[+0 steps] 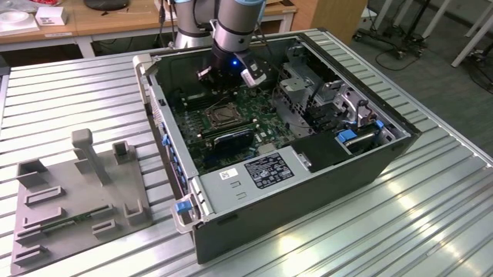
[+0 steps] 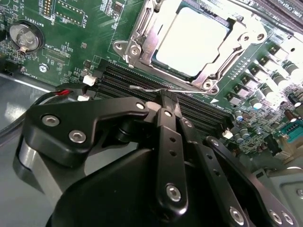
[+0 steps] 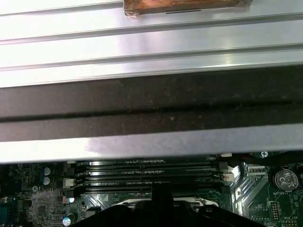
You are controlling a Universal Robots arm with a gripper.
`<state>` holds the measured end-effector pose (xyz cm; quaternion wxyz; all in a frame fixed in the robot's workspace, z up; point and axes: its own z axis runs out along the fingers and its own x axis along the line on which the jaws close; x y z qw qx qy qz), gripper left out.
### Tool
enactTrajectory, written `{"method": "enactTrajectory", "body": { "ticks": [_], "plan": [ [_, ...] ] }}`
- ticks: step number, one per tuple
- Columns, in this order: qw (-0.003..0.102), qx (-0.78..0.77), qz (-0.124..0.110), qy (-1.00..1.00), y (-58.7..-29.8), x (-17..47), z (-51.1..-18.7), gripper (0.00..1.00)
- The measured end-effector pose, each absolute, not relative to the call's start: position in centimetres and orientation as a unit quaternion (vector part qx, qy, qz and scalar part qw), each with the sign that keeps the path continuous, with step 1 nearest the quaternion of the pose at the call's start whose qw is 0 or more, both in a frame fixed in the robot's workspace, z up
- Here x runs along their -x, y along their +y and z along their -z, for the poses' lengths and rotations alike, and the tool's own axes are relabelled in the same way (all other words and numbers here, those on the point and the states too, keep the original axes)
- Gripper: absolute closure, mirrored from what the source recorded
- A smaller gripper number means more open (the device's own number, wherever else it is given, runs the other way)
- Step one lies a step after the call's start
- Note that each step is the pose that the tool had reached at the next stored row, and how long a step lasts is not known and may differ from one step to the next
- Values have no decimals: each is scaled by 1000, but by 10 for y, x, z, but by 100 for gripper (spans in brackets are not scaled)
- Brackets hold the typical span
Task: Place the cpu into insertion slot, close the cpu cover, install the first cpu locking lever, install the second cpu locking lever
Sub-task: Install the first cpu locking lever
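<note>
Clenched gripper (image 2: 163, 97) tips meet a wire locking lever (image 2: 142, 88) beside the memory slots (image 2: 118, 80). The cpu (image 2: 191, 40) sits in the insertion slot (image 1: 221, 115), cpu cover (image 2: 142, 42) apparently down, levers seemingly unfinished.

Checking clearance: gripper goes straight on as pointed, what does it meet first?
Probably the thin wire locking lever just ahead of the gripper, over the memory slots; depth is unclear.

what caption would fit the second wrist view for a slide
Tip of the gripper at a thin wire lever, beside the chip sitting inside its steel frame on the green board.
</note>
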<state>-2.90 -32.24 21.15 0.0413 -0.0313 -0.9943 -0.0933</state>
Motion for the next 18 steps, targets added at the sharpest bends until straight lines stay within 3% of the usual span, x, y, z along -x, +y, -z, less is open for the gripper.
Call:
{"method": "enactTrajectory", "body": {
  "ticks": [18],
  "plan": [
    [42, 30, 118, -992, -322, 29, -216, 89]
  ]
}}
